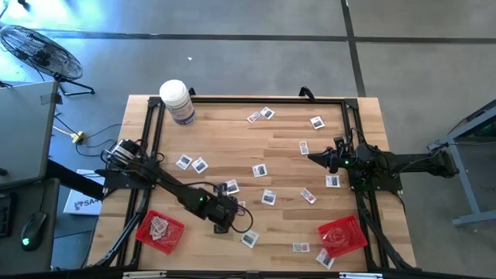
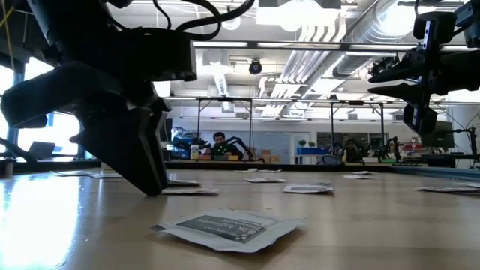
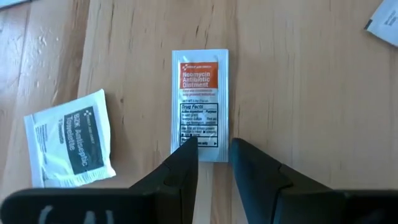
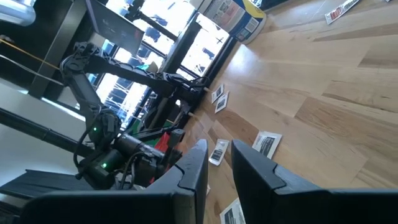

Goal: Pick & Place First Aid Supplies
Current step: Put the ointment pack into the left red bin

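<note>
Small flat white packets lie scattered over the wooden table [image 1: 279,155]. In the left wrist view a packet with an orange label [image 3: 200,102] lies flat, and another white packet [image 3: 68,140] lies beside it. My left gripper [image 3: 214,155] is low near the table's middle, narrowly open, with its fingertips at one short end of the orange-label packet. My right gripper [image 1: 315,157] hangs raised over the table's right half [image 2: 379,75], narrowly open and holding nothing [image 4: 219,155]. My left gripper comes down from above, and its fingertips [image 3: 186,152] stand at the short end of the orange-label packet [image 3: 200,140]. The packet lies flat on the table. Whether the fingertips touch it, I cannot tell.
A red tray [image 1: 160,231] with packets in it sits at the near left, and a second red tray [image 1: 342,236] at the near right. A large white bottle [image 1: 177,101] stands at the far left. A black frame [image 1: 248,99] borders the table. One packet [image 2: 232,225] lies near the low camera.
</note>
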Controlling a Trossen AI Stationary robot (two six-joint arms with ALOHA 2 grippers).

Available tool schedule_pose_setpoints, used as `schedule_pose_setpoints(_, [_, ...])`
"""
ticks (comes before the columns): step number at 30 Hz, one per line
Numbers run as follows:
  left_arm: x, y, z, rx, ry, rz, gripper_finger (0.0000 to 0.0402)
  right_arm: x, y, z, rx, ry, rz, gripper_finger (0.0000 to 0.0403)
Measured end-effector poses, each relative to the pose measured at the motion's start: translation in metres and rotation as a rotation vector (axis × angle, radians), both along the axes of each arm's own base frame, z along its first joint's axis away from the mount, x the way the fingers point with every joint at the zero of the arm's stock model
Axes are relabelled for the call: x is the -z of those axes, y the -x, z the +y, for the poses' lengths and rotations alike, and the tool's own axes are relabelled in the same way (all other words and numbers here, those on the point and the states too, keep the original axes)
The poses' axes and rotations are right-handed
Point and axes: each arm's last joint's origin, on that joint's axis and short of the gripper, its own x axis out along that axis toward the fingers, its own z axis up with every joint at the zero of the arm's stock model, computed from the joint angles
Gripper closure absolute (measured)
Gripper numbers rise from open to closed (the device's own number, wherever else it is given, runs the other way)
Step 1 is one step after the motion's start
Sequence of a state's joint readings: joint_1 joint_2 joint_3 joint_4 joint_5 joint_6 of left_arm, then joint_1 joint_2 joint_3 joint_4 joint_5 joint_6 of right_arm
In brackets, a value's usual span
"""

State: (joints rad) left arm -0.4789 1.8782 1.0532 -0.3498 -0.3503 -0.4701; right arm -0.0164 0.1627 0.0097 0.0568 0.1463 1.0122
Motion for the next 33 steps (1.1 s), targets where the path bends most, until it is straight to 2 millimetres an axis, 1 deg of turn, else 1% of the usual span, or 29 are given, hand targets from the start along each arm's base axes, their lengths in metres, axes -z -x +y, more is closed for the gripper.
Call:
schedule_pose_setpoints(7, [0.022,0.013,0.011,-0.089,0.063,-0.021,0.0307,0.0,0.0,0.0,0.0,0.0,0.0,0.0339])
schedule_pose_setpoints(10, [0.027,0.017,0.013,-0.108,0.074,-0.034,0.033,0.0,0.0,0.0,0.0,0.0,0.0,0.0339])
schedule_pose_setpoints(15, [0.028,0.017,0.013,-0.107,0.085,-0.051,0.0391,0.0,0.0,0.0,0.0,0.0,0.0,0.0339])
schedule_pose_setpoints(20, [0.028,0.016,0.013,-0.112,0.075,-0.063,0.0397,0.0,0.0,0.0,0.0,0.0,0.0,0.0339])
schedule_pose_setpoints(23, [0.017,0.014,0.012,-0.085,0.082,-0.065,0.0399,0.0,0.0,0.0,0.0,0.0,0.0,0.0339])
schedule_pose_setpoints(26, [-0.003,0.013,0.011,-0.046,0.095,-0.074,0.04,0.0,0.0,0.0,0.0,0.0,0.0,0.0339])
schedule_pose_setpoints(28, [-0.017,0.018,0.012,-0.028,0.069,-0.041,0.0401,0.0,0.0,0.0,0.0,0.0,-0.001,0.0339])
schedule_pose_setpoints(30, [-0.038,0.019,0.008,-0.008,0.079,-0.062,0.0401,0.0,0.0,0.0,0.0,0.0,-0.001,0.0339])
schedule_pose_setpoints(31, [-0.05,0.023,0.008,0.003,0.079,-0.057,0.0401,0.0,0.0,0.0,0.0,0.0,-0.001,0.0339])
schedule_pose_setpoints(33, [-0.066,0.032,0.004,0.041,0.073,0.001,0.0401,0.0,0.0,0.0,0.0,0.0,-0.003,0.0339])
